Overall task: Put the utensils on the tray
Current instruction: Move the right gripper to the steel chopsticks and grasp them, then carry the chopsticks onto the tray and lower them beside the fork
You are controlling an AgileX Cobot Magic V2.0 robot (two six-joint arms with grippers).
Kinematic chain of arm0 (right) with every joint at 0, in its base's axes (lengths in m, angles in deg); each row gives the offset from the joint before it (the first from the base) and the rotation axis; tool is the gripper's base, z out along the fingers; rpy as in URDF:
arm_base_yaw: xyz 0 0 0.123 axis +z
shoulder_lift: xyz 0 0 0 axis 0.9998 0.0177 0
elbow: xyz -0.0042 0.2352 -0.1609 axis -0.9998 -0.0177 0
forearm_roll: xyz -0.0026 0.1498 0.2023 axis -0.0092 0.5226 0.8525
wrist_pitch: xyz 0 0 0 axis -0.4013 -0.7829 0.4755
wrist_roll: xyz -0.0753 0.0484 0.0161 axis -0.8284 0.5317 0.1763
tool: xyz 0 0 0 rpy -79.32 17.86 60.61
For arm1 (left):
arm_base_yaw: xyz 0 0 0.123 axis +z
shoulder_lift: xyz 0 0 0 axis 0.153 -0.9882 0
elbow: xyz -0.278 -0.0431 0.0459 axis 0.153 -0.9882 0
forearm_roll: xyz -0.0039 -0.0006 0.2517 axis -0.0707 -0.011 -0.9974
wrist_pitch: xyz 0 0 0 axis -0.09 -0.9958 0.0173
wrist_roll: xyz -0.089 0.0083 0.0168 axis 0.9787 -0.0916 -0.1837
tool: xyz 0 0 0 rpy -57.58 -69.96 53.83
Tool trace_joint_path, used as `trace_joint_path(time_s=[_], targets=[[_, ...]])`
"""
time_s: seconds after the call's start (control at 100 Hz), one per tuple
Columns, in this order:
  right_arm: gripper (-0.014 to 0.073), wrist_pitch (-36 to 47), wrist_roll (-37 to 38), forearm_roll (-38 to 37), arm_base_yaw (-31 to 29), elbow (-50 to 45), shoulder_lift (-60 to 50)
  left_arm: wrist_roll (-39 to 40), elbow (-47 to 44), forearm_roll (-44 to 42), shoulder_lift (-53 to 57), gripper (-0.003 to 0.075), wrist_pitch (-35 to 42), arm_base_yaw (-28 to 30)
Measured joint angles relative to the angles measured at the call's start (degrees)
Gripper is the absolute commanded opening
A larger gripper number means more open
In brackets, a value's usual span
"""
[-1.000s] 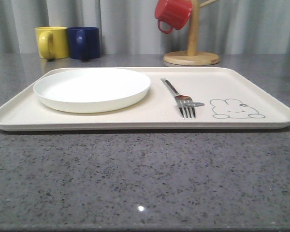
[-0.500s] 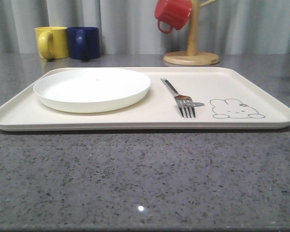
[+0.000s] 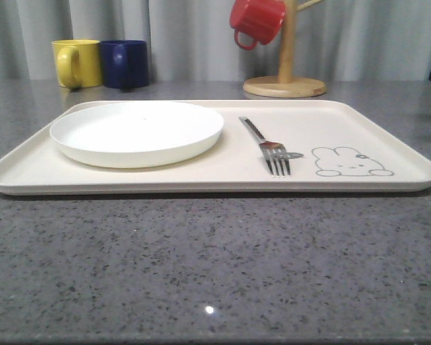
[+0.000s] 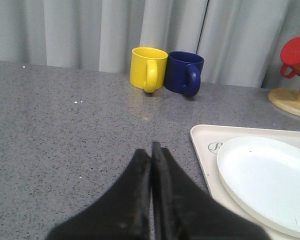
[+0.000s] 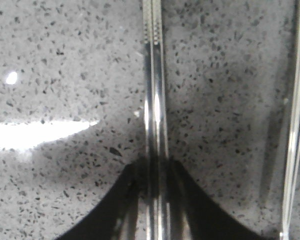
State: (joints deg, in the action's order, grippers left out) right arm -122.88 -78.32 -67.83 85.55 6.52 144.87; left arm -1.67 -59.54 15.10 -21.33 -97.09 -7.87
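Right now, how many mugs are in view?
3. A yellow mug and a blue mug stand side by side behind the tray; a red mug hangs on the wooden stand. Others may sit outside the frames.

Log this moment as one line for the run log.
fork on tray | right gripper closing on chopsticks | left gripper shut, empty

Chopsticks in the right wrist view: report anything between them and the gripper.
Nothing visible. The right gripper fingers already flank the chopsticks on the grey countertop; another slim metal piece lies off to the side.
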Motion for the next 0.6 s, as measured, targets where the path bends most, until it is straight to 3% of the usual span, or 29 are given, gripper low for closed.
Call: trace_joint_path(time_s=[0.09, 0.44, 0.6], targets=[[0.0021, 0.00, 0.00, 0.00, 0.00, 0.00, 0.00, 0.00, 0.00, 0.00, 0.00, -0.0019, 0.00, 0.00], [0.0021, -1.31, 3.41, 0.03, 0.26, -0.11, -1.44, 0.00, 0.00, 0.00, 0.00, -0.0019, 0.00, 0.00], [0.0021, -2.34, 7.51, 0.03, 3.72, -0.11, -6.69, 0.00, 0.00, 0.09, 0.00, -0.0019, 0.00, 0.00]])
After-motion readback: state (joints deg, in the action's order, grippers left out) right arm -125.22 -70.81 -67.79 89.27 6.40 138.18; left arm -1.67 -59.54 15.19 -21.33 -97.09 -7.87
